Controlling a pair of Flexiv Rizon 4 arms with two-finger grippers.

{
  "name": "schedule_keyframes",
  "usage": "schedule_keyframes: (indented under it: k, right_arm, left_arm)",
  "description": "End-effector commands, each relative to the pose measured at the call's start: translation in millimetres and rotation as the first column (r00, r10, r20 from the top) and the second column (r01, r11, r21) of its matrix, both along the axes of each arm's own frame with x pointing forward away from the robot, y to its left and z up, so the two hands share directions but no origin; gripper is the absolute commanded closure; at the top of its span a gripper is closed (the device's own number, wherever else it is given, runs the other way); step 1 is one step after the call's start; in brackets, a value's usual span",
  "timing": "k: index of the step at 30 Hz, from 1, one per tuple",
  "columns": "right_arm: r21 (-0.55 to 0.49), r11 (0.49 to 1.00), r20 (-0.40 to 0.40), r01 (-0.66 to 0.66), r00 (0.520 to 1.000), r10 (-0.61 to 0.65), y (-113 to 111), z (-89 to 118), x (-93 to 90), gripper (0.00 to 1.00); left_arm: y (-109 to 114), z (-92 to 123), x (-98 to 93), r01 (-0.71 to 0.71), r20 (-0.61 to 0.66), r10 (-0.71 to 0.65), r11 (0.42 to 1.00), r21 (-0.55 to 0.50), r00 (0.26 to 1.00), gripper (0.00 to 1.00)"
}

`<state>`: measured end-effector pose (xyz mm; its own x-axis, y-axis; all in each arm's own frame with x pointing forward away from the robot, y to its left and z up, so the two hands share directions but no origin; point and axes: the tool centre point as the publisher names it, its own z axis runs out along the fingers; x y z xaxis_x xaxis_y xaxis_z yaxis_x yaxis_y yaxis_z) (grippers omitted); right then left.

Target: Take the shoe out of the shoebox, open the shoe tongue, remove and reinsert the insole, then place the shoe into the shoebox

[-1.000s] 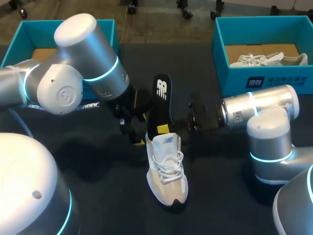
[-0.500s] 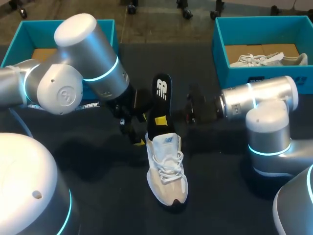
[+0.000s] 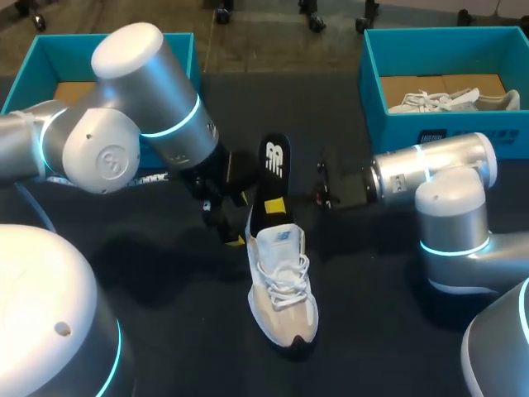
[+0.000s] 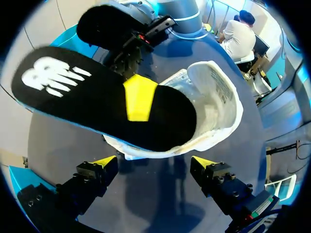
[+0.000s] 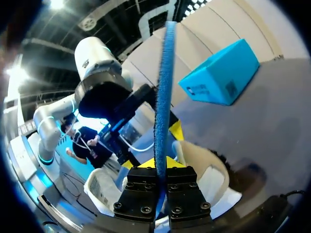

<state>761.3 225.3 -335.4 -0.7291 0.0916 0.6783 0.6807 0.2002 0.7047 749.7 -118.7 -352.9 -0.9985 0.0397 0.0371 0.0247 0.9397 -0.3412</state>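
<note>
A white shoe [image 3: 283, 289] stands on the dark table, heel toward the far side. The black insole [image 3: 274, 169] with a white logo sticks up out of its heel opening. My right gripper [image 3: 274, 204] comes in from the right and is shut on the insole's middle. In the right wrist view the insole [image 5: 164, 92] runs edge-on between the fingers of the right gripper [image 5: 161, 180]. My left gripper [image 3: 240, 219] hangs open just left of the heel. In its wrist view, the left gripper [image 4: 153, 167] is spread below the shoe's heel [image 4: 218, 111] and insole [image 4: 87, 97], touching neither.
A teal shoebox [image 3: 438, 132] at the back right holds another white shoe [image 3: 455, 101]. A second teal box [image 3: 33, 62] stands at the back left behind my left arm; it shows again as the teal box [image 5: 221, 73] in the right wrist view. Dark table surrounds the shoe.
The right gripper's fingers have closed onto the insole. The insole has shifted slightly toward the shoe, and the right wrist has turned a little. The left arm has not moved.
</note>
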Motion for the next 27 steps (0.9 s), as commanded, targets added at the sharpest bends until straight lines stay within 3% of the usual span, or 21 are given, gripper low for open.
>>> schedule_keyframes:
  k: [1, 11, 17, 18, 19, 21, 23, 27]
  right_arm:
    - [-0.016, 1.0, -0.032, 0.006, 0.999, -0.007, 4.7, -7.3, -9.3, 1.0]
    - [-0.053, 0.999, -0.116, -0.006, 0.993, 0.0, 7.9, -15.8, -28.8, 1.0]
    - [-0.067, 0.998, -0.081, -0.005, 0.997, 0.0, 7.7, -9.7, -30.9, 1.0]
    - [-0.067, 0.998, -0.066, -0.009, 0.998, 0.005, 7.7, -7.3, -29.2, 0.76]
    - [-0.069, 0.998, -0.057, -0.003, 0.998, -0.001, 8.1, -5.3, -27.7, 0.66]
    - [-0.069, 0.998, -0.034, -0.007, 0.999, 0.005, 8.2, -2.1, -25.2, 0.59]
    - [-0.071, 0.997, -0.022, -0.004, 1.0, 0.003, 8.6, 0.6, -23.2, 0.58]
    - [-0.055, 0.998, 0.013, 0.002, 1.0, -0.001, 8.1, 5.1, -19.2, 0.67]
  left_arm:
    - [-0.4, -1.5, 0.0, 0.0, 0.001, 0.0, 1.0, 0.0, 1.0, 0.0]
    - [-0.4, -1.5, 0.0, 0.0, 0.001, 0.0, 1.0, 0.0, 1.0, 0.0]
    - [-0.4, -1.5, 0.0, 0.0, 0.001, 0.0, 1.0, 0.0, 1.0, 0.0]
    - [-0.4, -1.5, 0.0, 0.0, 0.001, 0.0, 1.0, 0.0, 1.0, 0.0]
    - [-0.4, -1.5, 0.0, 0.0, 0.001, 0.0, 1.0, 0.0, 1.0, 0.0]
    - [-0.4, -1.5, 0.0, 0.0, 0.001, 0.0, 1.0, 0.0, 1.0, 0.0]
    - [-0.4, -1.5, 0.0, 0.0, 0.001, 0.0, 1.0, 0.0, 1.0, 0.0]
    - [-0.4, -1.5, 0.0, 0.0, 0.001, 0.0, 1.0, 0.0, 1.0, 0.0]
